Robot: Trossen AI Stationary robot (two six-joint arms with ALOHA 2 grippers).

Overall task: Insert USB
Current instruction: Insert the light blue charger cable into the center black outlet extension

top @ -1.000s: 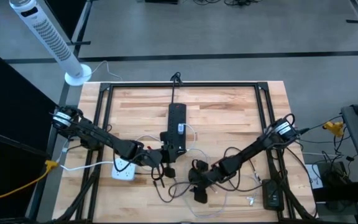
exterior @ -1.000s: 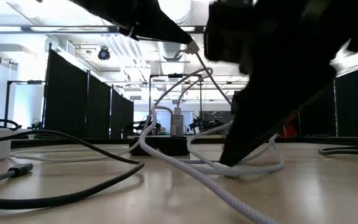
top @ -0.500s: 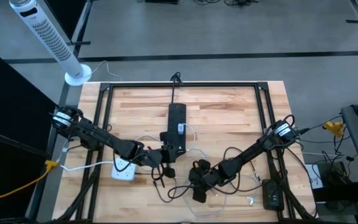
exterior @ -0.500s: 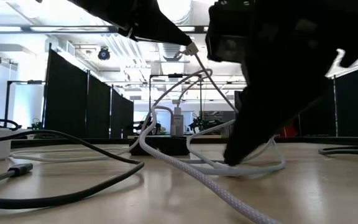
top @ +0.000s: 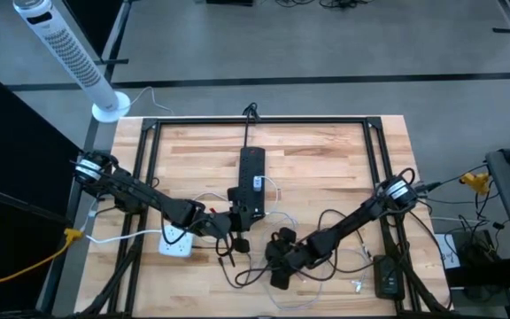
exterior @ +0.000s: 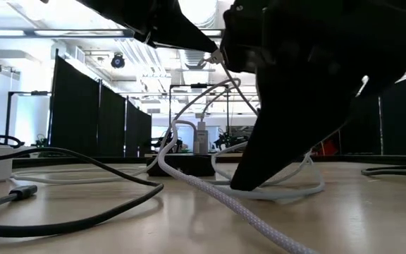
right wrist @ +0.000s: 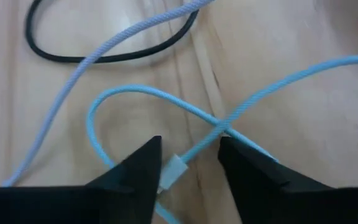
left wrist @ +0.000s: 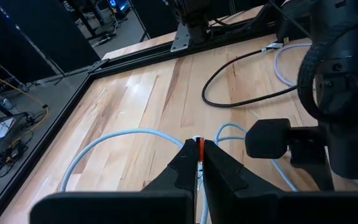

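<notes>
1. A pale blue USB cable [right wrist: 166, 115] loops and crosses itself on the wooden table [top: 326, 151]; its white plug [right wrist: 171, 171] lies between the parted fingers of the right gripper [right wrist: 188, 165], near the table's front middle.
2. A black cable [right wrist: 104, 53] lies nearby. A black power strip [top: 252, 182] sits farther back, at centre.
3. The left gripper [left wrist: 197, 152] is pinched closed on a thin orange-tipped connector [left wrist: 199, 149].
4. The right gripper has moved lower and leftward since earlier.

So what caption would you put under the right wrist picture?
Right end effector poised open over a pale blue cable, fingers either side of its white plug on the wooden table.
</notes>
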